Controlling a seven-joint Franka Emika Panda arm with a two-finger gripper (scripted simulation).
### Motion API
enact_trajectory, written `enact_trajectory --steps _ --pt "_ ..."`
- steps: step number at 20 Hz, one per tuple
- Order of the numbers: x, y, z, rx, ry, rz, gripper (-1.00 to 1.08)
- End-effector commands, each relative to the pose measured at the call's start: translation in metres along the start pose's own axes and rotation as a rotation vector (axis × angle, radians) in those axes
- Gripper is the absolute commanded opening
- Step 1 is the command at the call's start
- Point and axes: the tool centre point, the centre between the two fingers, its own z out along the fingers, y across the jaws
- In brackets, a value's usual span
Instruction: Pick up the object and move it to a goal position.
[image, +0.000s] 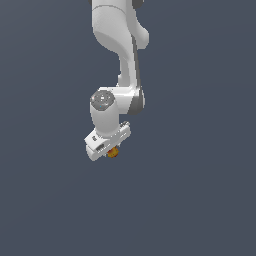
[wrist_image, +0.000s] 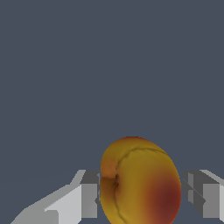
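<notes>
1. The object (wrist_image: 140, 181), a yellow-orange peach-like lump, stands with its long axis roughly upright in the wrist view, its seam and stem dimple turned toward the camera and the red patch low on one side.
2. It sits between the fingers (wrist_image: 89, 199) of the hand (image: 111, 150), which is closed on it.
3. The tabletop (image: 200, 200) is plain dark grey-blue throughout.

a flat, dark blue-grey backdrop (image: 45, 200) fills both views edge to edge. it shows no seams or texture. the light is even and soft.
</notes>
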Motion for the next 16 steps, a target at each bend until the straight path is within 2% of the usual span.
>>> enact_trajectory --steps 1,8,16 --pt "0.016 0.002 -0.012 0.002 0.0 -0.002 -1.0" --pt "0.055 0.008 -0.04 0.008 -0.004 -0.005 -1.0" --pt "0.075 0.013 -0.053 0.011 -0.005 -0.007 -1.0"
